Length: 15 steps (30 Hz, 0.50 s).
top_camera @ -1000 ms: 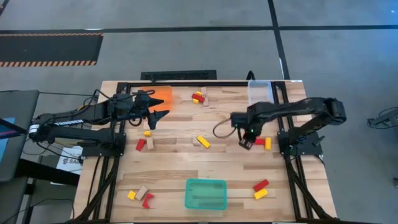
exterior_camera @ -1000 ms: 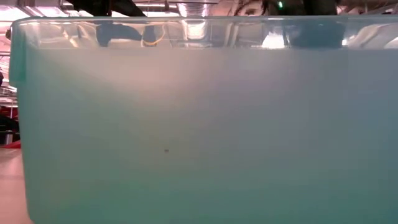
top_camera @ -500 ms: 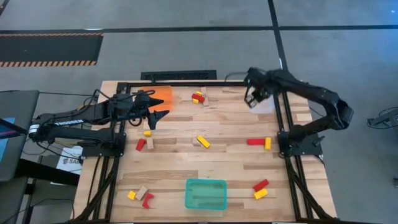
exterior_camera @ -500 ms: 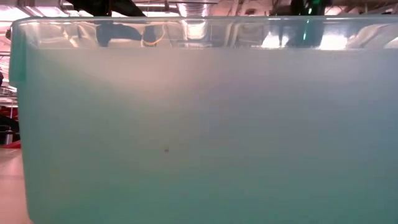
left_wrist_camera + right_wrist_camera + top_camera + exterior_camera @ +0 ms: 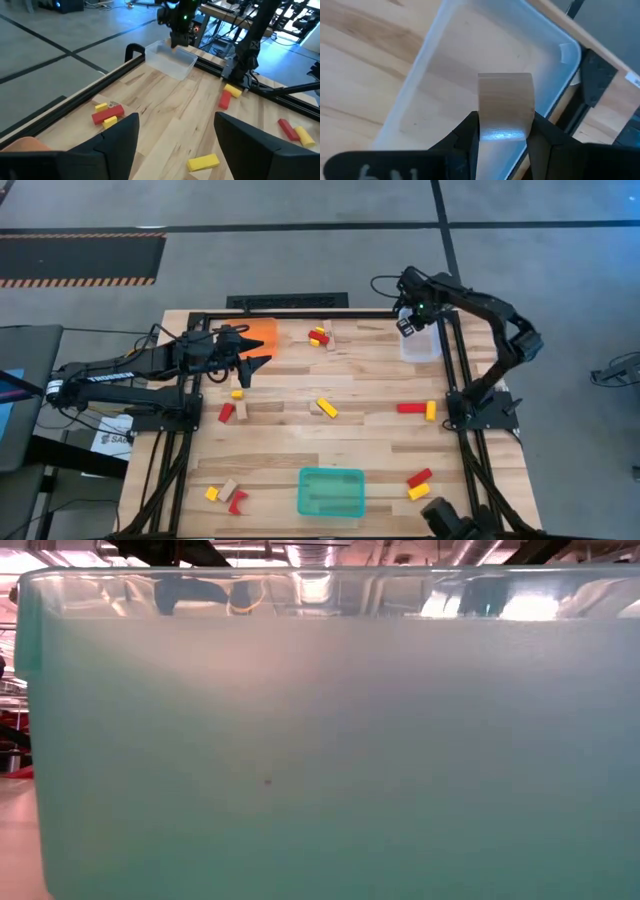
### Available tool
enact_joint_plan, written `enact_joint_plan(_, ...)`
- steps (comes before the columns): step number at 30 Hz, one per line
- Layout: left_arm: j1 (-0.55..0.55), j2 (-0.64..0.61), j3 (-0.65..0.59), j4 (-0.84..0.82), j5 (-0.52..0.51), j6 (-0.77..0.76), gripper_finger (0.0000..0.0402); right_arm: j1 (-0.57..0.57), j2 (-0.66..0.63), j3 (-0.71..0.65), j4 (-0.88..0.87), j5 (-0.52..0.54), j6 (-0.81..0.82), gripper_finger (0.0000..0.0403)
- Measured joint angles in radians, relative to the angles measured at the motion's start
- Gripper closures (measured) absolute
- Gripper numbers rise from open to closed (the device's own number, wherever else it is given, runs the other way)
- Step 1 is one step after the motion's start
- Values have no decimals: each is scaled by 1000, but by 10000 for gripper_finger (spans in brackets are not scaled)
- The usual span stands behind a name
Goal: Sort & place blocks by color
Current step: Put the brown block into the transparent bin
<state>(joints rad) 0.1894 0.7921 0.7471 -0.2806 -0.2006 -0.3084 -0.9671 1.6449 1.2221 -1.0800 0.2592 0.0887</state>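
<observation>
My right gripper [image 5: 407, 328] hangs over the clear tray [image 5: 421, 345] at the table's far right corner, shut on a pale wood block [image 5: 504, 97]. At the far left, my left gripper [image 5: 250, 367] waits open and holds nothing, beside the orange tray [image 5: 264, 335]. Loose red, yellow and wood blocks lie flat on the table: a cluster [image 5: 320, 337] near the far edge, a yellow and a wood one [image 5: 323, 408] in the middle, and a red one with a yellow one [image 5: 418, 409] at the right. My right gripper pinches the wood block by two opposite sides [image 5: 483, 127] between its two fingers [image 5: 465, 135]. The fingers point steeply down from above. The block's free end sticks out past the fingertips. It hangs clear above the inside of the clear tray.
A teal tray [image 5: 331, 492] stands at the near edge; its wall [image 5: 320, 740] fills the low view. More blocks lie at the near left [image 5: 228, 495], near right [image 5: 419, 485] and left of centre [image 5: 233, 408]. A black frame rail [image 5: 452, 360] runs beside the clear tray.
My right gripper has swung from the table's right middle, beside the red and yellow blocks, toward the far edge, and now hangs over the clear tray. It has turned about on the way.
</observation>
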Motion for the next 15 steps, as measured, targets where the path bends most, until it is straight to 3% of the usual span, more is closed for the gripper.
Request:
enact_joint_plan(9,0,0,0,0,-6,-1,180,-28,130,0,15,-23,-46,271)
enact_joint_plan(15,0,0,0,0,-6,-1,185,-37,160,0,-2,-60,-63,217)
